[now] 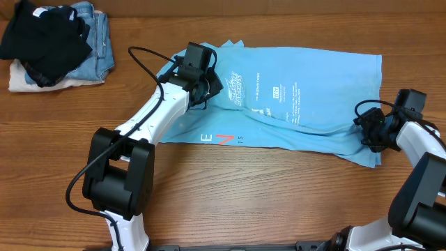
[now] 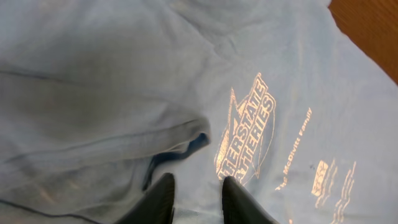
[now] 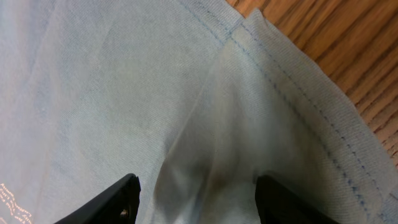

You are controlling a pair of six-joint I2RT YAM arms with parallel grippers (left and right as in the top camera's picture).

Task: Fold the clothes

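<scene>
The clothes, a light sky-blue T-shirt [image 1: 306,90], lie spread across the table's middle, white logos up and red-and-white letters at the near hem. My left gripper [image 1: 203,82] hovers over the shirt's left part beside the logo. In the left wrist view that gripper [image 2: 196,186] is open by a narrow gap, with only flat cloth [image 2: 124,74] below and a folded edge just ahead. My right gripper [image 1: 369,132] is at the shirt's near right corner. In the right wrist view it [image 3: 198,190] stands open wide, a raised ridge of cloth [image 3: 205,155] between the fingers.
A pile with a black garment [image 1: 45,38] on blue denim jeans [image 1: 99,35] sits at the far left corner. Bare wooden table [image 1: 279,195] runs along the near side. The stitched hem [image 3: 298,81] of the shirt meets wood at the right.
</scene>
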